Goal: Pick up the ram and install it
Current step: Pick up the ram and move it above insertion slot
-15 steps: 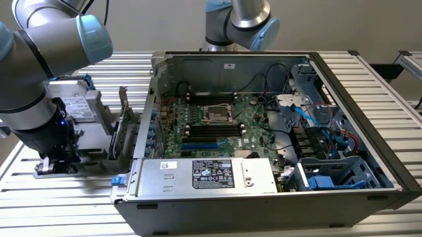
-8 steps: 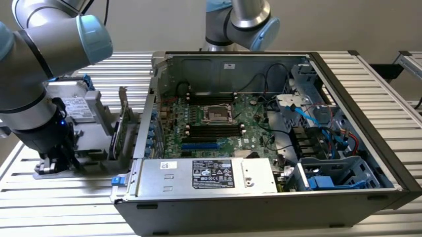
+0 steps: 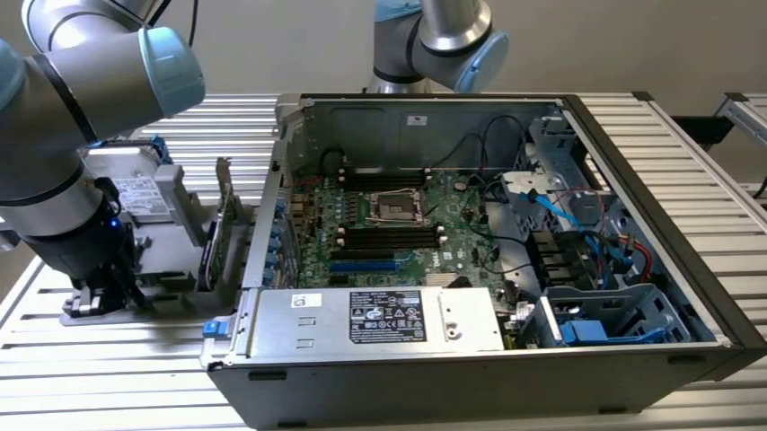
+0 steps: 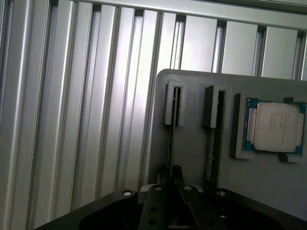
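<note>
Heads up, you're still early in this one. Your claw point(image 4: 170, 173) is down over the grey holder point(image 4: 192, 139) on the tabletop point(image 4: 72, 120), off to the exterior view's left of the open PC case point(image 3: 480, 382). It sits right at the ram point(image 4: 171, 143), which stands on edge in the holder slot farther from the processor chip point(image 4: 276, 127). I honestly can't tell whether the claw is clamped on the stick or just parked over it.

So as I read it, the pickup isn't done yet: the stick is seated in its holder, not lifted. The whole install is left too. The memory slots point(image 3: 383, 235) on the motherboard point(image 3: 462, 224) look black and bare, with nothing green in them.

Counts, as best I can make out:
- holder slots: two
- ram sticks: looks like two, one per slot, with the second stick point(image 4: 209, 153) in the slot nearer the chip. Both are edge-on, so take that loosely.
- processor chips in the holder: one
- tall green cards point(image 3: 222, 229) standing beside the case: one
- banks of memory slots: two, one on each side of the socket. I can't count the slots themselves.
</note>
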### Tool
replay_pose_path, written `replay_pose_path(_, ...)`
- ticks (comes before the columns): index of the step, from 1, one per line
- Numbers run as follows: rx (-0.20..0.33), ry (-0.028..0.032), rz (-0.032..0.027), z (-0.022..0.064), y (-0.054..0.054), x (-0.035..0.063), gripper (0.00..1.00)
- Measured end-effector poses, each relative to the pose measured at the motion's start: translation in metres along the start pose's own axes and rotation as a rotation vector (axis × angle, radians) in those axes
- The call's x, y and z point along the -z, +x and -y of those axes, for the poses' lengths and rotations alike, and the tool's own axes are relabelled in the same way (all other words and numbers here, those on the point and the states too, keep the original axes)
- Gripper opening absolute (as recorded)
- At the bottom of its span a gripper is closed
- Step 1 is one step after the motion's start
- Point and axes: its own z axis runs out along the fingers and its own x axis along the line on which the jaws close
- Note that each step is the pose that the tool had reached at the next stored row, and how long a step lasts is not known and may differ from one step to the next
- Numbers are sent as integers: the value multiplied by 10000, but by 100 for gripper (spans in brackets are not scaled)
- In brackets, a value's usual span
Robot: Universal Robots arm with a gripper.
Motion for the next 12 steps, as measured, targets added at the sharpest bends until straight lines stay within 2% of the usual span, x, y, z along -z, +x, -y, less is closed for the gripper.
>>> replay_pose_path(12, -146, 6, 22, 10, 7, 11, 14)
